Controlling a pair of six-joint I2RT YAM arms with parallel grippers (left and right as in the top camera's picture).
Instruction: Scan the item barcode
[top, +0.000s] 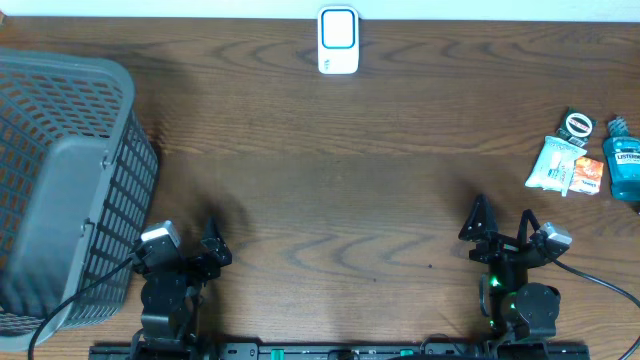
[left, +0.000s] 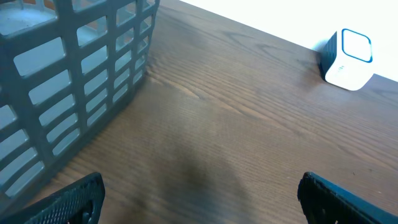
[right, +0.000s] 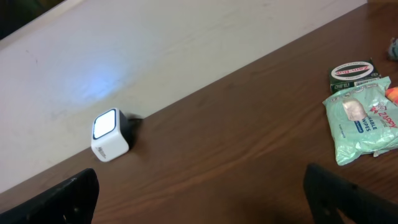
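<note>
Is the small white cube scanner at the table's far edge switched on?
On: the small white cube scanner shows a glowing face in the right wrist view, and bluish light falls on the pale wall behind.

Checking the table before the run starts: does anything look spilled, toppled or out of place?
Nothing stands out. The scanner sits upright at the far edge, the basket stands on the left, and the wipes pack and mouthwash bottle lie together on the right, with no spill visible.

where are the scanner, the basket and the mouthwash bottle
scanner (top: 338, 32): overhead view, its front window
basket (top: 130, 180): overhead view, its mesh side wall
mouthwash bottle (top: 625, 160): overhead view, its label
</note>
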